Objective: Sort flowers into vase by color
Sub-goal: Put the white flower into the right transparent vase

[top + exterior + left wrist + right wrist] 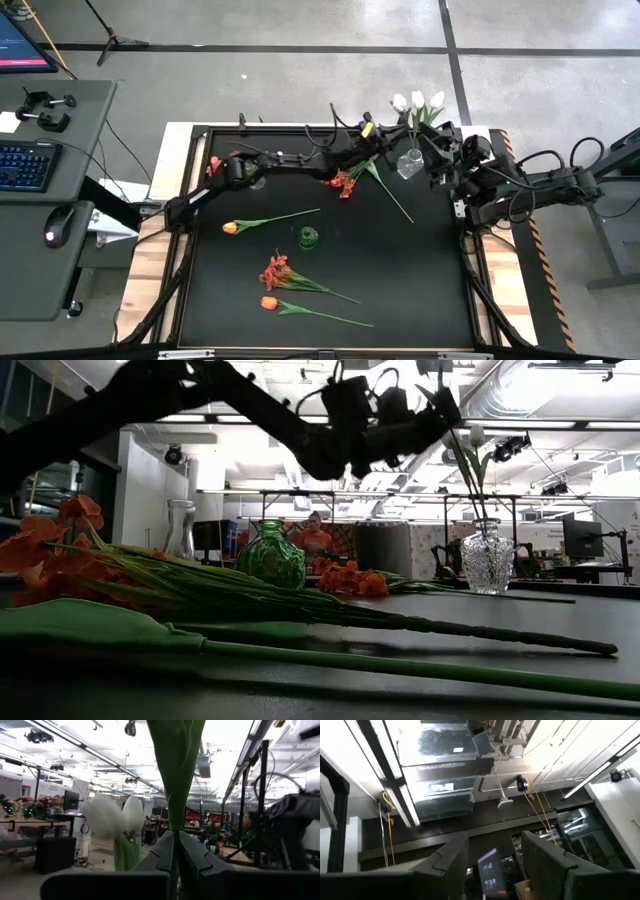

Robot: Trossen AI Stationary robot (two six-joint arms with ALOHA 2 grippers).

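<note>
Near edge: an orange tulip (268,303) and a red-orange cluster (275,272) lie just inside the table's front border.
Mid-table: a second orange tulip (231,228), a green vase (308,237), bare black mat around them.
Far side: left gripper (368,131) clenched on a white tulip stem (176,820) beside the clear vase (410,163) of white tulips (418,101).
Right gripper (448,165): released, tilted upward, at the table's right edge.
</note>
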